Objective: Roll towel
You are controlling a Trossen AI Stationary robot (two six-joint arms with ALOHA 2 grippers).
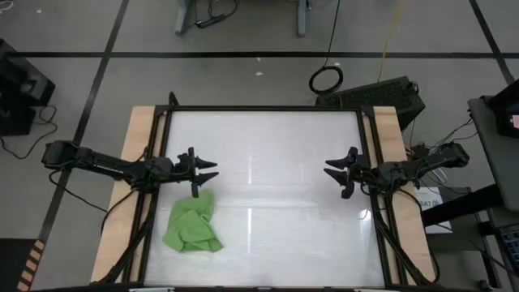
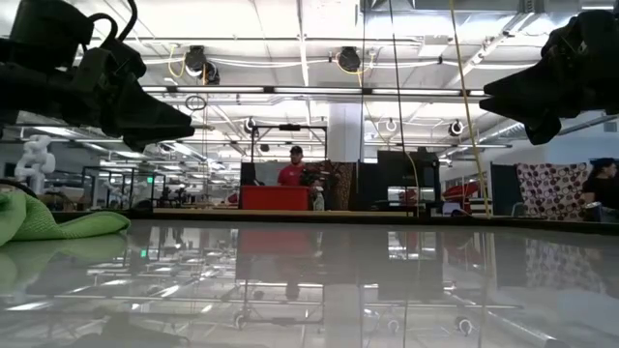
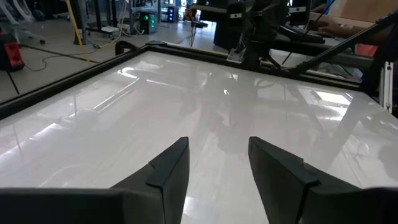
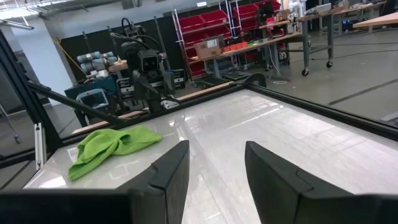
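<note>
The lime-green towel (image 1: 193,223) lies crumpled on the table near its front left, also showing in the low view (image 2: 44,222) and the right wrist view (image 4: 112,147). My left gripper (image 1: 208,169) hovers open above the table just beyond the towel's far end, touching nothing; its fingers show in the left wrist view (image 3: 217,168). My right gripper (image 1: 332,173) hovers open at the table's right side, far from the towel, its fingers spread in the right wrist view (image 4: 216,165).
The white glossy tabletop (image 1: 276,186) has a dark raised frame (image 1: 268,109) around it and wooden strips (image 1: 134,178) at the left and right sides. A person in red (image 2: 291,172) stands far off in the room behind.
</note>
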